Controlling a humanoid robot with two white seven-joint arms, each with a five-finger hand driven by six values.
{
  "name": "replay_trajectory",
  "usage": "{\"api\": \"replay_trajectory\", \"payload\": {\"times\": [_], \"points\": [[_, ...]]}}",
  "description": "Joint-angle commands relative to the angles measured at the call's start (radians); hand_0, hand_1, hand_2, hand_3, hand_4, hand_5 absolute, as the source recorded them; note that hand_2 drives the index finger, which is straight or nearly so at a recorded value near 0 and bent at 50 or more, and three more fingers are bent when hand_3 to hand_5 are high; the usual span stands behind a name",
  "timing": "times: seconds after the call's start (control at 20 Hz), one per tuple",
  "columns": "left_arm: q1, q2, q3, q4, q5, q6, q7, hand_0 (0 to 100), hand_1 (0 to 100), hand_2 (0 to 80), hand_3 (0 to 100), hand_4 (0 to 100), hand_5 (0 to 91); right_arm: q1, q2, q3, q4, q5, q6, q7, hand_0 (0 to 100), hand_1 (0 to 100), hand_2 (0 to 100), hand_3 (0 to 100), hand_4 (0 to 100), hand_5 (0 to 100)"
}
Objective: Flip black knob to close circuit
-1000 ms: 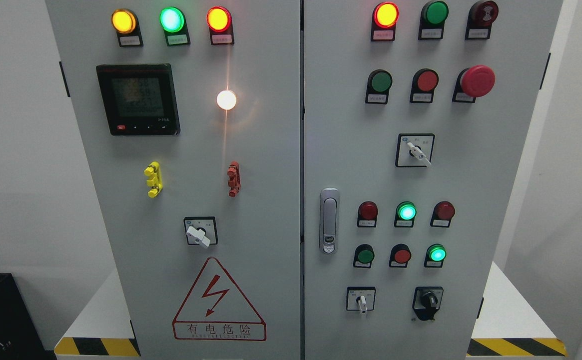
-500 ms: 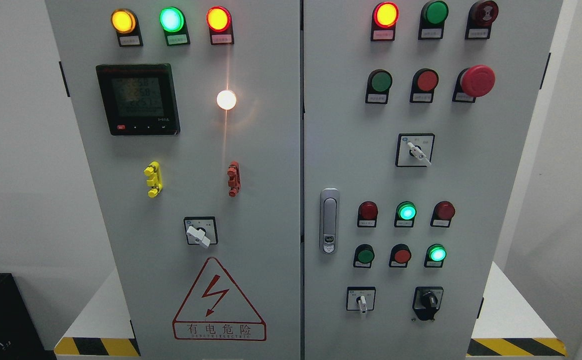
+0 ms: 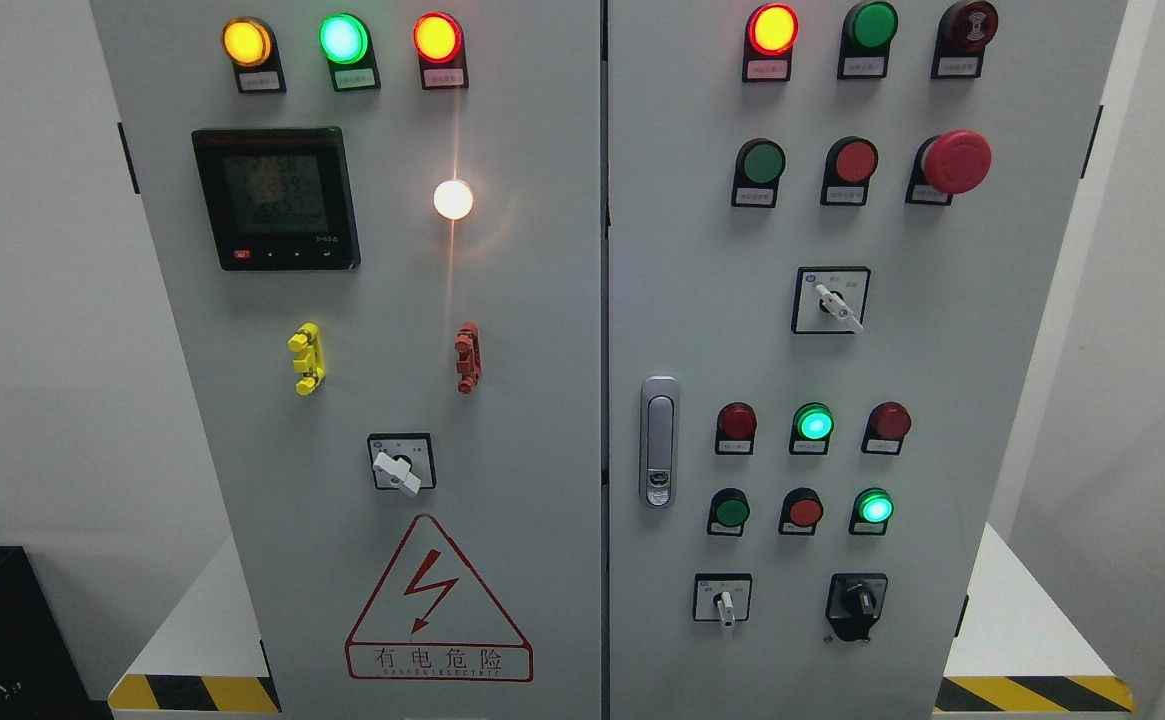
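Black knob (image 3: 858,601) low on right door, near door's right edge.

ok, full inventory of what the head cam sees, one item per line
Cabinet: 1, grey, two doors.
Black knob: 1, right door, bottom right.
White-handled selectors: 3; left door, lower middle; right door, middle and bottom.
Top lamps: 6; yellow, green, red on left; red, green, dark red on right.
White lamp: 1, lit, left door.
Meter: 1, black, left door.
Mushroom button: 1, red, right door.
Door latch: 1, silver.
Warning triangle: 1, red.
Robot hands: none in view.
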Motion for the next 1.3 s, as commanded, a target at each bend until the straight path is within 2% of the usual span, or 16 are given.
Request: {"api": "replay_trajectory", "payload": {"times": [0.0, 0.15, 0.5, 0.65, 1.25], "points": [[0.021, 0.0, 0.0, -0.023, 0.0, 0.0, 0.0, 12, 56, 0.0, 0, 0, 0.0, -0.071, 0.002, -0.002, -0.023, 0.049, 0.019, 0.019, 0, 0, 91, 100, 94, 100], [0.021, 0.0, 0.0, -0.023, 0.0, 0.0, 0.0, 12, 56, 0.0, 0, 0, 0.0, -0.096, 0.0, -0.008, -0.02, 0.068, 0.022, 0.061, 0, 0, 92, 100, 94, 100], [0.021, 0.0, 0.0, -0.023, 0.0, 0.0, 0.0, 12, 56, 0.0, 0, 0, 0.0, -0.168, 0.0, -0.01, 0.016, 0.106, 0.058, 0.087, 0, 0, 91, 100, 93, 100], [0.021, 0.0, 0.0, -0.023, 0.0, 0.0, 0.0, 12, 56, 0.0, 0, 0, 0.0, -0.188, -0.001, -0.008, 0.026, 0.111, 0.078, 0.119, 0, 0, 91, 100, 93, 100], [0.021, 0.0, 0.0, -0.023, 0.0, 0.0, 0.0, 12, 56, 0.0, 0, 0, 0.0, -0.237, -0.001, -0.005, 0.055, 0.118, 0.083, 0.125, 0, 0, 92, 100, 93, 100]]}}
